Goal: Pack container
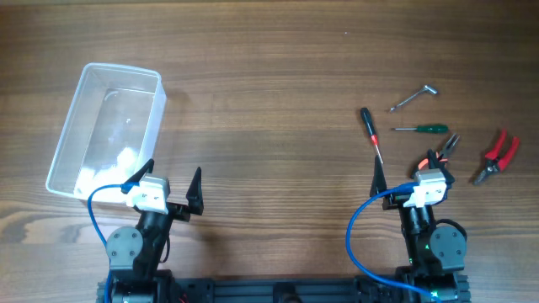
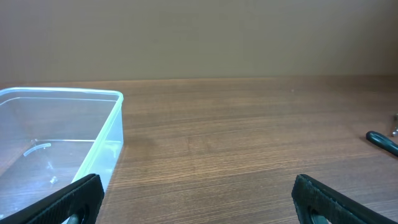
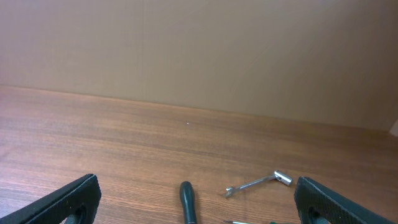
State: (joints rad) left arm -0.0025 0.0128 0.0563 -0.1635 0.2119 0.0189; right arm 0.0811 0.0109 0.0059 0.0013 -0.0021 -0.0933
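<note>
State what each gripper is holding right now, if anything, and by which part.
Nothing is held. The left gripper and the right gripper are both open and empty.

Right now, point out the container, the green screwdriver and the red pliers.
container (image 1: 122,114), overhead view, bare floor
green screwdriver (image 1: 432,129), overhead view, green handle
red pliers (image 1: 494,160), overhead view, red handles near pivot

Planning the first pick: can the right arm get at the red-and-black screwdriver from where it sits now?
Probably yes. The screwdriver lies flat on the bare table just ahead of the right gripper, whose jaws stand open, and nothing lies between the two.
</note>
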